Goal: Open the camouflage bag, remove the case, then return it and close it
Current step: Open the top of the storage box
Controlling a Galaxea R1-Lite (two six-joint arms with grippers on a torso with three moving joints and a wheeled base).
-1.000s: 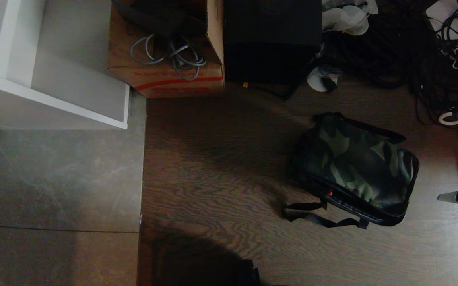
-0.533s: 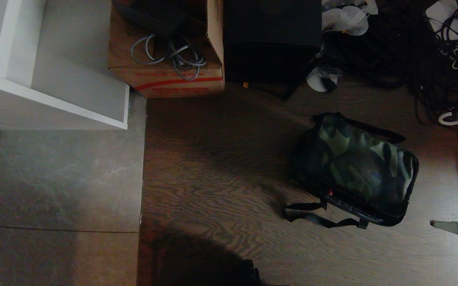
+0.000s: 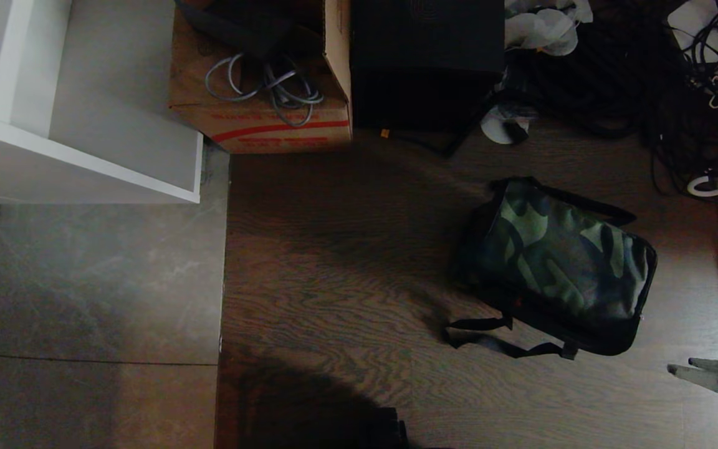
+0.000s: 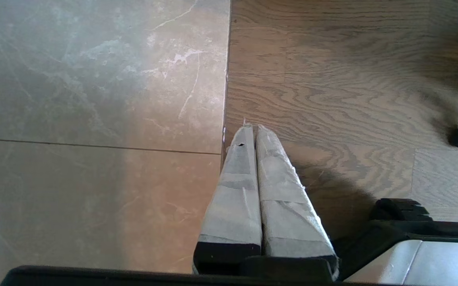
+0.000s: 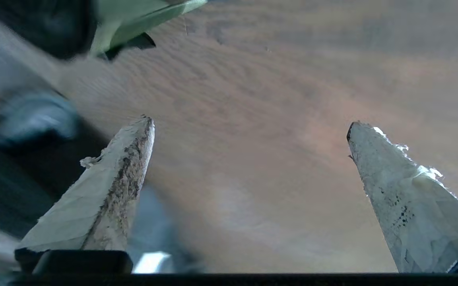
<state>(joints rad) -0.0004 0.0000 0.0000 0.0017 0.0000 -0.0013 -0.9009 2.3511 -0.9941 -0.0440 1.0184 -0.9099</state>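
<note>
Right gripper (image 5: 249, 125) had dropped lower along the frame's right edge.
Its jaws stood wide apart, empty, over floor (image 3: 346, 299) near the closed bag (image 3: 558, 262).

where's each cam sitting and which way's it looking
Head: on the robot's head, looking down at the floor and bag; right gripper at the right edge.
Left wrist: behind shut left gripper, facing the tile-wood seam.
Right wrist: behind open fingers, facing wood floor.
All share the wood floor.

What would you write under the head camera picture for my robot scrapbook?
Closed camouflage bag sits on the wooden floor while the robot's open right hand waits nearby.
</note>
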